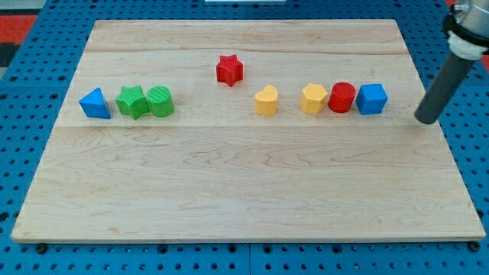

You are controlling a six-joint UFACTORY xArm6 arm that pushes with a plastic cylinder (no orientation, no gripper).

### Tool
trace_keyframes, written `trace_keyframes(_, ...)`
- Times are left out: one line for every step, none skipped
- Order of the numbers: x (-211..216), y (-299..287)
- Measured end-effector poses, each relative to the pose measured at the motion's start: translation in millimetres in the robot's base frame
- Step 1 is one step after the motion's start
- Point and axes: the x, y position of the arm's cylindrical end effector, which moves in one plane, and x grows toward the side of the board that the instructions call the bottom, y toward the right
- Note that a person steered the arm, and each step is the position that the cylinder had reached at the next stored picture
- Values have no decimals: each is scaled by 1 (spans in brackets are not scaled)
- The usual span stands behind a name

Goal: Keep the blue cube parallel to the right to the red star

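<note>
The blue cube (372, 98) sits on the wooden board at the view's right, touching a red cylinder (341, 98) on its left. The red star (229, 69) lies nearer the view's top, left of the board's middle and higher than the cube. My tip (426, 119) is at the end of the dark rod that comes in from the view's top right. It is to the right of the blue cube and slightly lower, apart from it by a clear gap.
A yellow block (313, 98) touches the red cylinder's left side. A yellow heart (266, 101) lies left of it. At the view's left are a blue triangle (95, 103), a green star (132, 101) and a green cylinder (160, 101). The board's right edge (443, 145) is near my tip.
</note>
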Motion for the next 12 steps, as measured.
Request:
trace_keyframes(-1, -18)
trace_keyframes(-6, -38)
trace_keyframes(-20, -52)
trace_keyframes(-35, -65)
trace_keyframes(-52, -66)
trace_keyframes(-65, -66)
trace_keyframes(-66, -64)
trace_keyframes(-67, -55)
trace_keyframes(-77, -56)
trace_keyframes(-93, -59)
trace_keyframes(-93, -83)
trace_keyframes(-93, -93)
